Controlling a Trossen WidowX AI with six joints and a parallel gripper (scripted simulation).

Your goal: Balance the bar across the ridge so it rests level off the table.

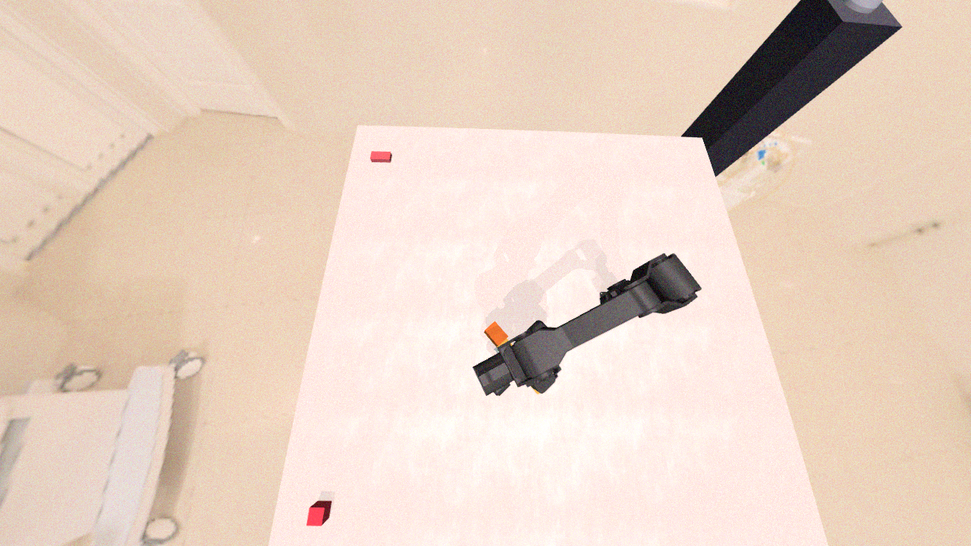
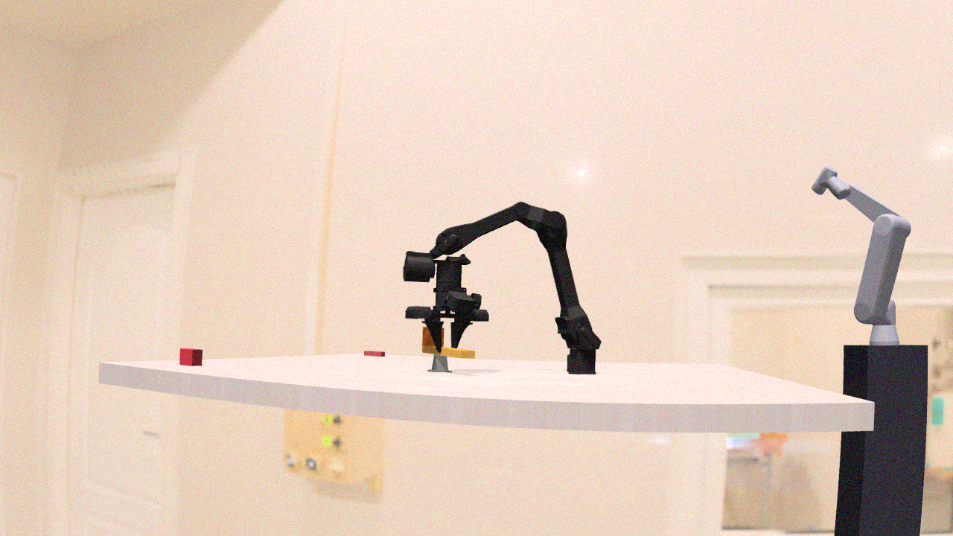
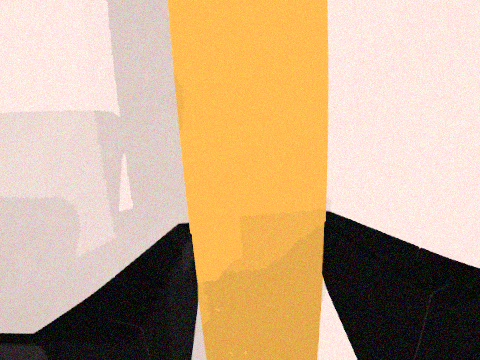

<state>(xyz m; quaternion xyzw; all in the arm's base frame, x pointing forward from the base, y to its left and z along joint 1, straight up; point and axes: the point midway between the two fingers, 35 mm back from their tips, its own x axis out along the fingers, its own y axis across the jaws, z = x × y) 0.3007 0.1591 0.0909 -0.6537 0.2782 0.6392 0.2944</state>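
A: So, where is the bar [image 2: 458, 352] [image 3: 252, 125] just now?

B: Directly above the ridge [image 2: 439, 364], or very close to it, off the surface [image 1: 420, 434] [image 2: 599, 389]. Whether it touches the ridge's top I can't tell; the tip of a finger hides that spot.

A: And the end effector [image 2: 445, 348] [image 3: 255, 232]?

B: Clenched on the bar, one finger against each long side. I'd say it grips there to keep the bar steady over the ridge until the weight is shared evenly.

A: What's the orange block [image 1: 495, 333] [image 2: 432, 336] for?

B: It sits at one end of the bar, on top, beyond the ridge. Probably it makes that end heavy, which would explain a grip nearer the block than mid-length.

A: Which way does the bar point?

B: Its long axis crosses over the ridge: block end away from the exterior camera, plain end out on the ridge's arm-base side in that view. It looks near level, though perspective makes a small tilt hard to rule out.

A: Anything farther out?

B: Two red blocks, both well apart from the ridge: a flat one [image 1: 380, 156] [image 2: 374, 353] and a taller one [image 1: 316, 515] [image 2: 190, 357], likely no part of this.
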